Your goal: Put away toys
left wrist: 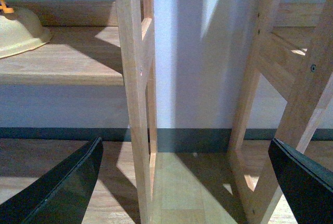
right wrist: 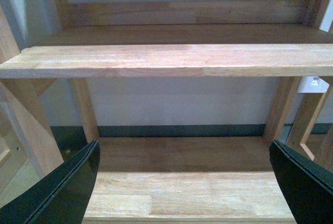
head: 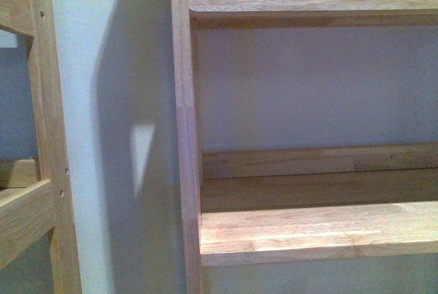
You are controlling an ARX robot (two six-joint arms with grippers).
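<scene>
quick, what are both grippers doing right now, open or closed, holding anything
Left gripper: open, holding nothing, facing the shelf post.
Right gripper: open, holding nothing, facing a bare shelf.

I see a wooden shelf unit (head: 315, 229) against a pale wall (head: 102, 102), and a cream dome-shaped object on a neighbouring shelf (left wrist: 62, 60).

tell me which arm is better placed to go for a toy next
Left, probably: only its wrist view shows a cream-yellow rounded object, on a shelf. Both grippers, left and right, are open and empty.
</scene>
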